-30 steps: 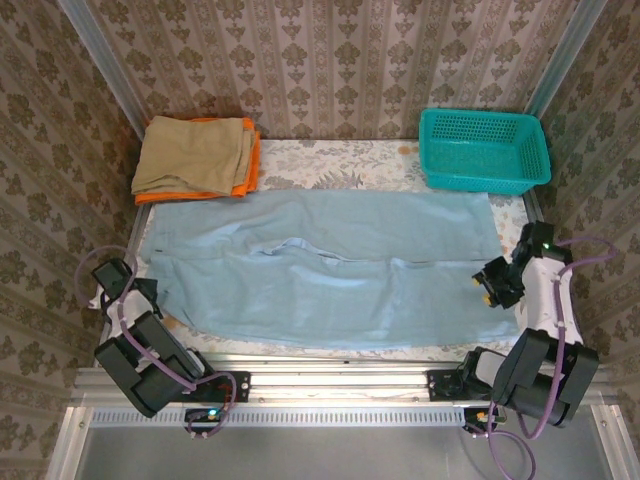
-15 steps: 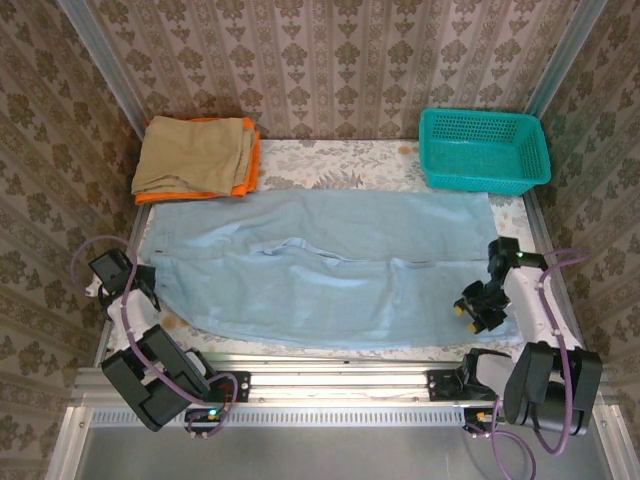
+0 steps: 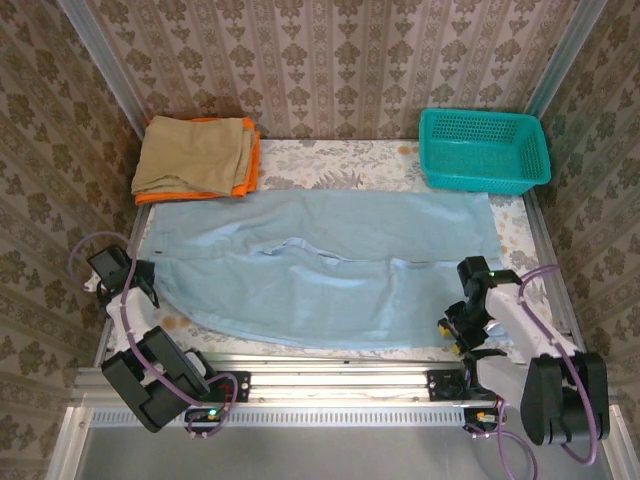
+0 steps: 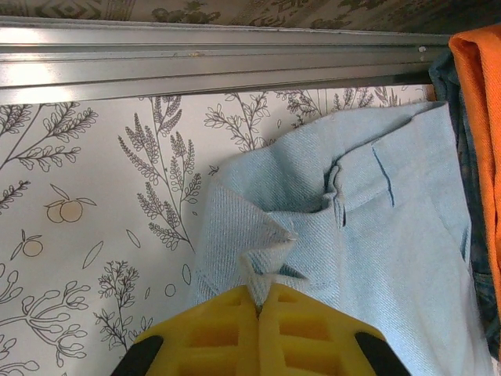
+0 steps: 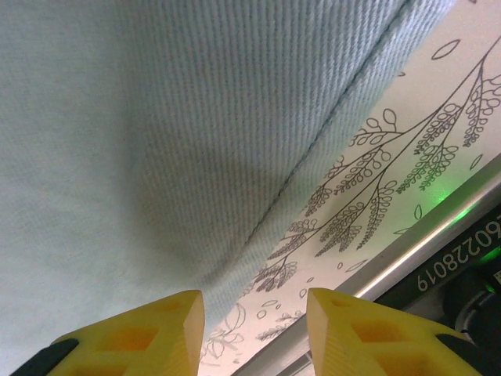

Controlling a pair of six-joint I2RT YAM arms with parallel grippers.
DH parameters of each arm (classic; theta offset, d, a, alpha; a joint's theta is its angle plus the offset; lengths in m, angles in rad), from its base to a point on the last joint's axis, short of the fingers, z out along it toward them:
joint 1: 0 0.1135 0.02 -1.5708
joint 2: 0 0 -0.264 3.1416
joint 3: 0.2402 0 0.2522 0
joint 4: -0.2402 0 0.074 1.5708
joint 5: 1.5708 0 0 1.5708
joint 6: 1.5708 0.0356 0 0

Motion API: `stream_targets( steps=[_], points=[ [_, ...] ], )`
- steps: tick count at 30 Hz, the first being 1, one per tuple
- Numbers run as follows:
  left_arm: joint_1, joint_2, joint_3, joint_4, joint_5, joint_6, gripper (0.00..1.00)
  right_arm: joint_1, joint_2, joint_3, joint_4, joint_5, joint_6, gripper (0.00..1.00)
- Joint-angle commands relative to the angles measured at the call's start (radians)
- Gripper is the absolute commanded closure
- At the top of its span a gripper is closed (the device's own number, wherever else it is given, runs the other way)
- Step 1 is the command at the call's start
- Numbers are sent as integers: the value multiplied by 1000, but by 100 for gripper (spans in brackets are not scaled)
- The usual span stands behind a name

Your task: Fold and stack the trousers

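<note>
A pale light-blue pair of long soft-cloth trousers [image 3: 330, 265] is spread flat across a table covered with a white botanical-print cloth [image 3: 330, 165]. The two wide legs are laid side by side and reach nearly from the left edge to the right. The waistband end lies at the left. Shallow creases are seen along the line where the legs meet.

The left gripper [image 4: 258, 304] is closed, with a small peak of the waistband corner pinched between its yellow fingers. The right gripper [image 5: 254, 313] is held with its jaws parted over the near edge of the leg, nothing between them.

A tan-beige folded cloth [image 3: 195, 152] is stacked on an orange folded cloth [image 3: 254, 165] at the far left corner. A teal plastic mesh basket [image 3: 485, 178] stands at the far right.
</note>
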Motion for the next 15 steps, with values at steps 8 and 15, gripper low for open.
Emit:
stream_targets(
  steps=[8,15],
  points=[
    [-5,-61,33,-38,3,-30,100,112,67,36,8,83,104,57],
    [-15,-69,33,-32,8,-41,100,175,77,51,12,107,152,60]
  ],
)
